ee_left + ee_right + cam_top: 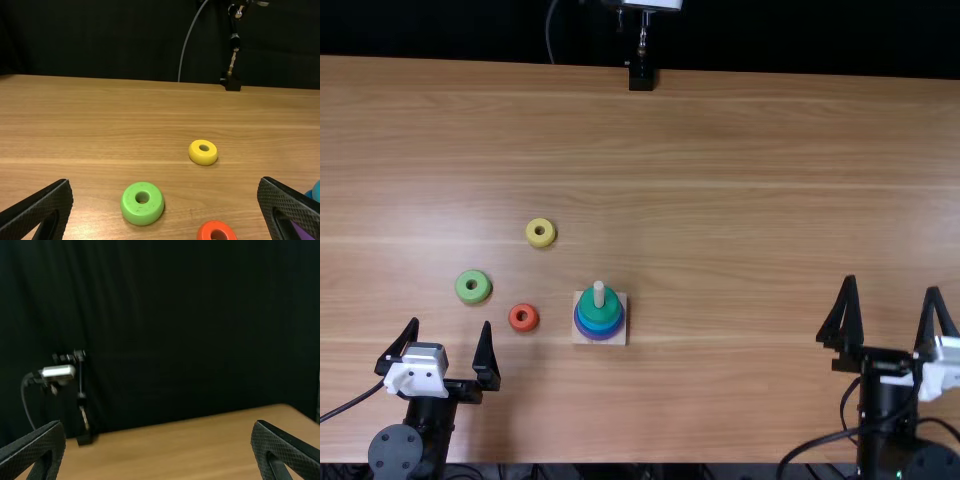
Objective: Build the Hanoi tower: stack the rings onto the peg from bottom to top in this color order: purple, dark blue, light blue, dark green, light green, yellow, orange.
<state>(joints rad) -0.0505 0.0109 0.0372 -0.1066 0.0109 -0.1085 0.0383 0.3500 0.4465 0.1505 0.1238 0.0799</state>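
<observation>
Spread and empty, the left gripper is resting near and the right gripper is moving high above the table, while left of the peg, which is centring the dark green ring, the light green ring, orange ring and farther yellow ring are lying loose, presumably for later.

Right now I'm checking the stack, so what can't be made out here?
Top view: lower part of the peg, hidden by the stacked rings.
Left wrist view: part of the orange ring, cut off by the bottom edge.
Left wrist view: most of the stacked rings, beyond the right edge or behind the right-hand pincer.
</observation>
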